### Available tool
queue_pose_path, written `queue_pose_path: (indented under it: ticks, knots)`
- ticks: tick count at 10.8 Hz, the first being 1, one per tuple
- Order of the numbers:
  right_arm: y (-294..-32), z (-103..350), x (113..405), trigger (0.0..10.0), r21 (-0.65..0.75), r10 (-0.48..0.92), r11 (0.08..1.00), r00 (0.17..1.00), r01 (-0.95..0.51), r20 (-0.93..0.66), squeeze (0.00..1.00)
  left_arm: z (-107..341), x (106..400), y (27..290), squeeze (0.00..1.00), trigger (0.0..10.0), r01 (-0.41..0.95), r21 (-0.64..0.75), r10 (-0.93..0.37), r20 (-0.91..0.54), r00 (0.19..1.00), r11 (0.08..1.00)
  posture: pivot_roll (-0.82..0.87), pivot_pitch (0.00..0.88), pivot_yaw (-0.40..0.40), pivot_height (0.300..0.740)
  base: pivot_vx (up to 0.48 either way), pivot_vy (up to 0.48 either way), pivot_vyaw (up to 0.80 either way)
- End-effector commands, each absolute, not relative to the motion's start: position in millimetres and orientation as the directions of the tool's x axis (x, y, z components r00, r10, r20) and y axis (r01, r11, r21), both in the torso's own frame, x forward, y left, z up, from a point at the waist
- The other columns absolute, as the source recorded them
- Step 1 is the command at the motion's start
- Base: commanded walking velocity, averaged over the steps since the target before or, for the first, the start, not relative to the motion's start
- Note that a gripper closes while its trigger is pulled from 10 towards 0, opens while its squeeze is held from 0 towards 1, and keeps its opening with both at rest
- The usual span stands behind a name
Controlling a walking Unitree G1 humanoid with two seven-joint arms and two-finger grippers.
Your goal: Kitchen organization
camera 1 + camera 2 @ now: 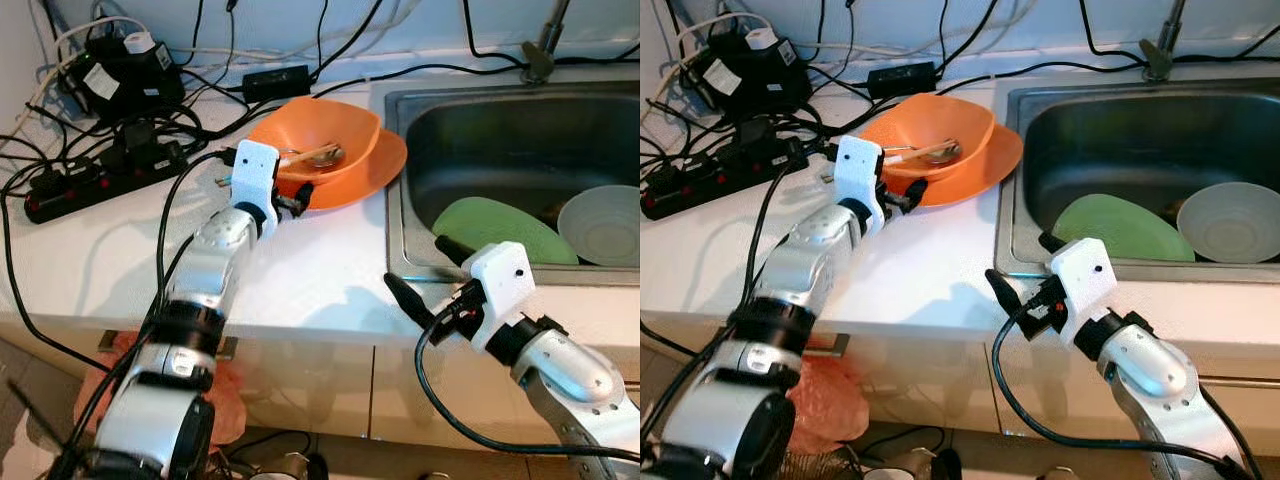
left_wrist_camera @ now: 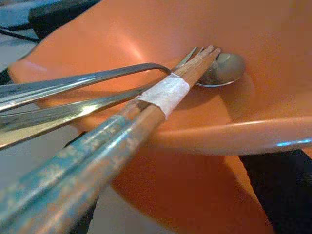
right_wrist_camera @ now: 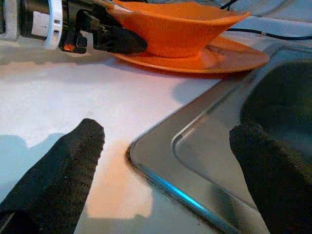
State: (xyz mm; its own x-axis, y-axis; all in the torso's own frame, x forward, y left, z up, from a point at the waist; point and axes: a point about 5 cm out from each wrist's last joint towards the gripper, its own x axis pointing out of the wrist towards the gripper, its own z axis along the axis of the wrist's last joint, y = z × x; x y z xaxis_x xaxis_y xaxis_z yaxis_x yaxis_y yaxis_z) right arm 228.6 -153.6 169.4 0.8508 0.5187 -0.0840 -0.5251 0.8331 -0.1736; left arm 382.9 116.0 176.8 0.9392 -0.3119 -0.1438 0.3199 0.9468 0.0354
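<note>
While the left gripper [image 1: 293,197] reaches to the near rim of the orange bowl [image 1: 345,125], upper centre of the left eye view, its black fingers [image 3: 119,40] sit at the rim under the utensil handles; whether they are clamped on anything cannot be told. Left wrist view: a pair of wooden chopsticks [image 2: 146,114] bound with a white tape band, plus the handles of a metal fork [image 2: 87,80] and a spoon [image 2: 222,68], run slantwise across the gripper's own line into the bowl, their tips resting on the bowl's far inner wall. Their long axis thus lies at a wide angle to the left forearm, handles toward the gripper. The bowl stands on an orange plate [image 1: 385,165] on the white countertop [image 1: 300,270], just beside the rim of the steel sink [image 1: 400,240].

Lower right of the frame: the right gripper [image 1: 425,280] hovers over the sink's near left corner, fingers [image 3: 63,165] spread apart and empty. A green plate [image 1: 490,230] and a pale bowl [image 1: 605,225] lie in the basin. A power strip [image 1: 100,175] and tangled cables occupy the upper left.

The left arm is clearly nearer the utensils; any lift would probably go back toward the robot.
</note>
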Motion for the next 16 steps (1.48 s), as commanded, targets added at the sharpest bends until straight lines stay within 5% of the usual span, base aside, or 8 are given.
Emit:
queue_pose_path:
  ticks: [1, 9, 16]
  knots:
    - [-152, 174, 226, 10.0, -0.178, 0.521, 0.833, 0.851, -0.524, -0.067, 0.0, 172, 384, 121, 0.0, 10.0, 0.32, 0.029, -0.31, -0.179, 0.934, 0.947, -0.01, 0.097, 0.191, 0.74, 0.0, 0.0, 0.0]
    - [-156, 177, 226, 10.0, -0.192, 0.526, 0.826, 0.848, -0.529, -0.074, 0.0, 158, 370, 105, 0.0, 10.0, 0.531, -0.043, -0.508, -0.364, 0.78, 0.846, 0.0, 0.096, 0.167, 0.74, 0.0, 0.0, 0.0]
    - [-157, 177, 228, 10.0, -0.195, 0.528, 0.824, 0.846, -0.532, -0.075, 0.0, 153, 331, 136, 0.0, 10.0, 0.518, -0.001, -0.46, -0.461, 0.759, 0.856, 0.04, 0.089, 0.152, 0.74, 0.0, 0.0, 0.0]
